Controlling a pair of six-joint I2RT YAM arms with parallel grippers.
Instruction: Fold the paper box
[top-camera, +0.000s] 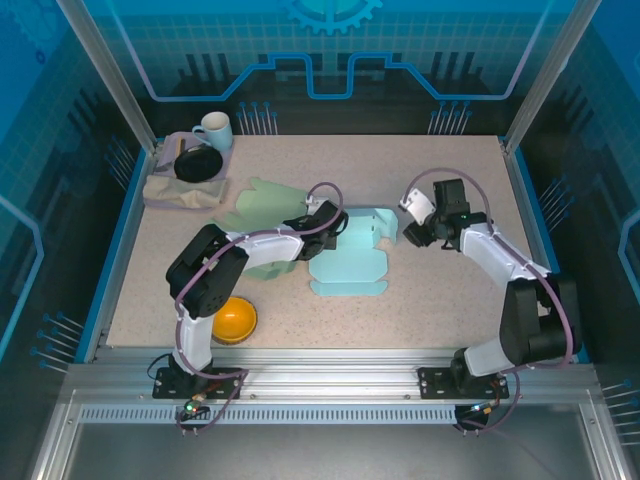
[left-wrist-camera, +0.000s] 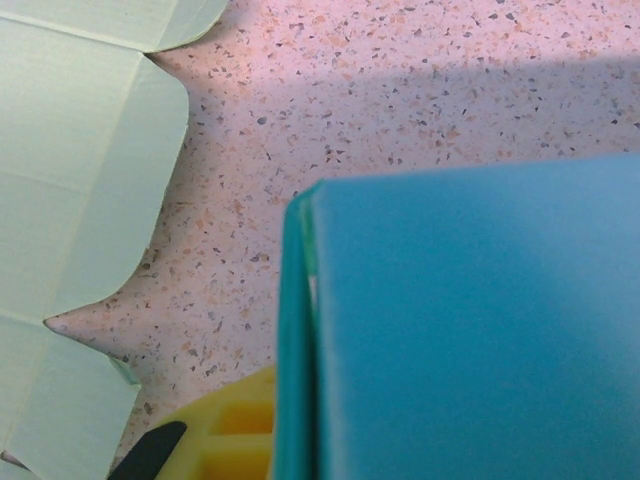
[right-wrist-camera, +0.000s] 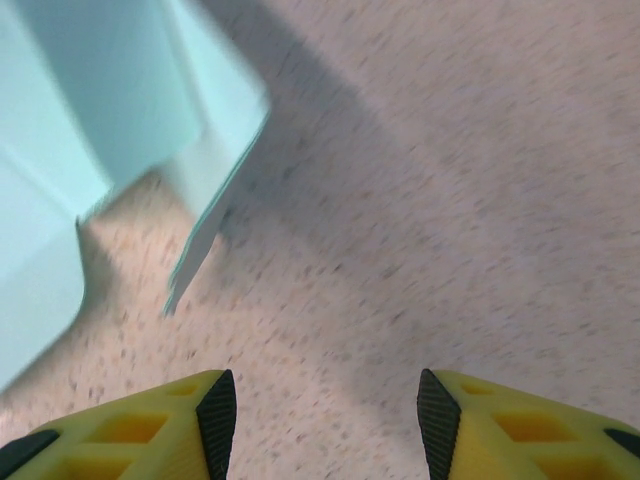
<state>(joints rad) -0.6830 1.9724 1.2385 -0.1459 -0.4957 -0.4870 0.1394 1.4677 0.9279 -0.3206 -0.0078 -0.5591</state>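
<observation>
Box (top-camera: 350, 262) sits mid-table, half-formed: panels are raised at the rear, front panel lies flat on the table (top-camera: 440, 300). Its left wall is pinched by the left gripper (top-camera: 322, 224). In the left wrist view a doubled blue panel is seen clamped, jaws pressed together on it. Right gripper (right-wrist-camera: 327, 415) is moving just beside the box's right flap, jaws spread, nothing between them, bare table below.

Risks, as judged:
- Only one wall is held. If the right flap is pushed with no counter-hold, the box could be slid or swung about the left pinch.
- Card could be creased off its score line if the pinch is twisted.
- The flap edge could be caught on a right finger and lifted rather than folded.
- Green sheet (top-camera: 262, 203) lies just beside the left arm and could be dragged by it.

Containers: nothing is seen inside the box. Bowl (top-camera: 232, 320) near the left base looks empty. Mug (top-camera: 214, 130) stands at the far left by a cloth (top-camera: 170, 192); its contents cannot be told.
</observation>
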